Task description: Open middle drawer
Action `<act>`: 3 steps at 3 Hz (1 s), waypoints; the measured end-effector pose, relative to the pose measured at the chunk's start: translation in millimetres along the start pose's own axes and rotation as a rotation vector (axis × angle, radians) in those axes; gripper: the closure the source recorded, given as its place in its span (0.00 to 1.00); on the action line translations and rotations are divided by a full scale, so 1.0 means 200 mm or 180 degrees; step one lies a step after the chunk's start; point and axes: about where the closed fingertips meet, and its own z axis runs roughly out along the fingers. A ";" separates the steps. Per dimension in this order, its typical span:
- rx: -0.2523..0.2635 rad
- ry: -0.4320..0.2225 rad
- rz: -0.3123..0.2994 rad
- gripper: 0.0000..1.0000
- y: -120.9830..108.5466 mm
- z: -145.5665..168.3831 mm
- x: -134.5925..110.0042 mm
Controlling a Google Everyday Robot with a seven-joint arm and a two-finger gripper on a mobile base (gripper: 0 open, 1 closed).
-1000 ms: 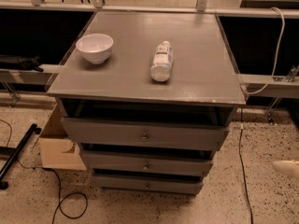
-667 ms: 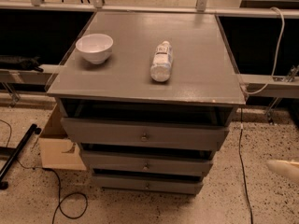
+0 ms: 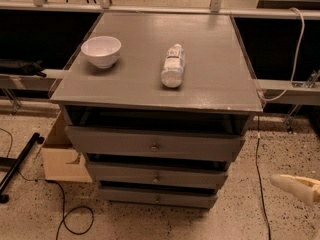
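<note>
Well right of the middle drawer [image 3: 190, 176] of three, one gripper [image 3: 296, 186], grip unclear; one bowl [image 3: 101, 51], one bottle [image 3: 173, 66].

Speckled floor [image 3: 30, 219], cardboard box [image 3: 60, 161] left, black cable [image 3: 258, 169], rail [image 3: 160, 9] behind (claw [image 3: 287, 184] lower right)

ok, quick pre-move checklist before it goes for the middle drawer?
1. Middle drawer front in view, nothing in front of it: ok.
2. Knob visible mid-front: ok.
3. End effector at the knob: not ok, it is low at the right edge, apart from the cabinet.
4. Approach path: floor cable lies between the end effector and the cabinet.
5. Bottle on its side on top, bowl upright; both back from the front edge: ok.
</note>
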 end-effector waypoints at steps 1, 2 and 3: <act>0.0039 -0.0046 0.0087 0.00 0.03 0.02 0.09; 0.0135 -0.0070 0.0306 0.00 0.11 0.10 0.32; 0.0172 -0.0006 0.0435 0.00 0.13 0.19 0.50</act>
